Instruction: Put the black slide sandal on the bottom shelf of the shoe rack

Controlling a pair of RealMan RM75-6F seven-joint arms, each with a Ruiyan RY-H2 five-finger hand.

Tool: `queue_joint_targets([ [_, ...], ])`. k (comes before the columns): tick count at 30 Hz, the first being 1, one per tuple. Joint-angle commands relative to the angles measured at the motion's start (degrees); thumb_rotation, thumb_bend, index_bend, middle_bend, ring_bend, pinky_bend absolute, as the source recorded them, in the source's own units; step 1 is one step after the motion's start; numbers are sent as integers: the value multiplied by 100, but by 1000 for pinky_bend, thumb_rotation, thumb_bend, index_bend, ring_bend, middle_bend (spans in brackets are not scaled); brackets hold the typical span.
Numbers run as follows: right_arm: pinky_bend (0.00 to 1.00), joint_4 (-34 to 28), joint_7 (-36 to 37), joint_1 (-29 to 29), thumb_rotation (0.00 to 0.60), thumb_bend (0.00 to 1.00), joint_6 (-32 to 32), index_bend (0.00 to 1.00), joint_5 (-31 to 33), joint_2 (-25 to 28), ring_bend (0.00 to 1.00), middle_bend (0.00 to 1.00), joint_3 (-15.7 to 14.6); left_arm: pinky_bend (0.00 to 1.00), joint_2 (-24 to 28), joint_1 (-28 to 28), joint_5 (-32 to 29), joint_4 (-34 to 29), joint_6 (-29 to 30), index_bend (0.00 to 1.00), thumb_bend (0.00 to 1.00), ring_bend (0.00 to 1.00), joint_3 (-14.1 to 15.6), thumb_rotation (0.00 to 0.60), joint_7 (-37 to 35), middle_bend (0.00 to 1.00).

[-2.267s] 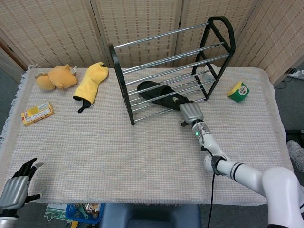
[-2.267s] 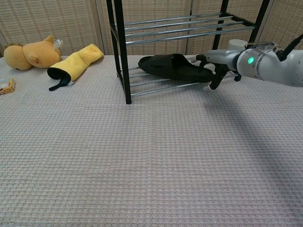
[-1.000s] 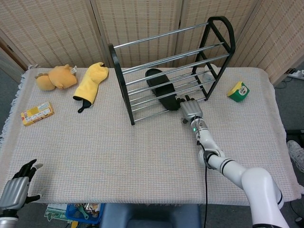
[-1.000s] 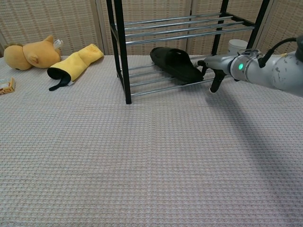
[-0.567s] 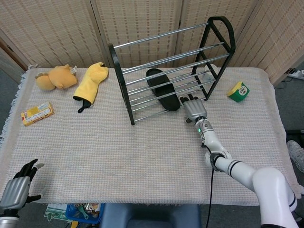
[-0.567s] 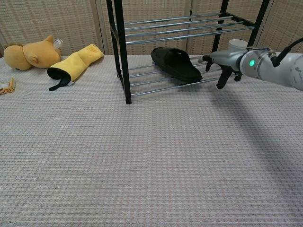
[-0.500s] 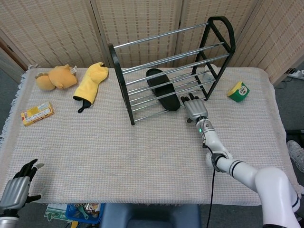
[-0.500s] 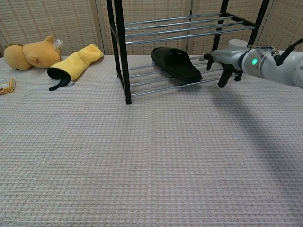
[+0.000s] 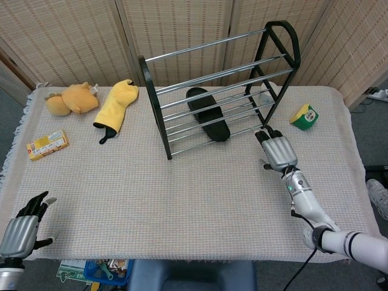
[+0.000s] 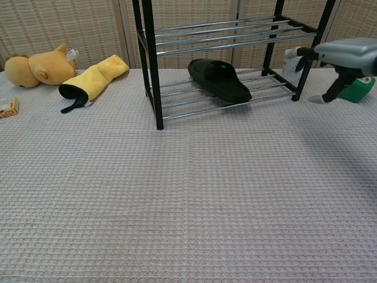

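The black slide sandal (image 9: 208, 114) lies on the lowest chrome rails of the black-framed metal shoe rack (image 9: 219, 85), resting flat across several bars with nothing holding it. Its long axis runs slantwise over the rails, one end toward the rack's back and the other reaching the front rail, a little toward the rack's right post. In the chest view the sandal (image 10: 219, 79) sits wholly within the bottom tier, well under the upper rails.

The right hand (image 9: 277, 151) is just off the rack's front right foot, on the table side, apart from the sandal and touching nothing; its fingers are extended and slightly parted, empty. From that hand the sandal lies back and to the left, across the rack's corner post. The left hand (image 9: 21, 231) is far from the rack, at the table's near left corner, fingers spread and empty, so the right hand is much the nearer of the two.

Judging by how the sandal sits, the placing looks done; what remains is likely only drawing the right arm clear of the rack's post without knocking it
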Motion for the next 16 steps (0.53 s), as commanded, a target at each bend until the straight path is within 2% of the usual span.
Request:
queue_joint_targets([
  [1, 160, -596, 317, -741, 600, 322, 804, 0, -651, 616, 83, 177, -411, 256, 5, -67, 45, -47, -29, 201, 267, 104, -36, 600, 48, 84],
  [8, 160, -561, 957, -1818, 600, 322, 2126, 0, -1413, 935, 84, 190, -766, 256, -48, -190, 111, -109, -34, 201, 267, 104, -113, 600, 119, 84],
  [13, 160, -332, 1294, -2568, 600, 322, 3044, 0, -1840, 884, 83, 190, -958, 256, -119, -269, 140, -189, -32, 201, 267, 104, -163, 600, 198, 84],
  [16, 160, -240, 1483, -2869, 600, 322, 3322, 0, -1927, 847, 83, 190, -995, 256, -139, -321, 180, -239, -49, 201, 267, 104, -174, 600, 279, 84],
])
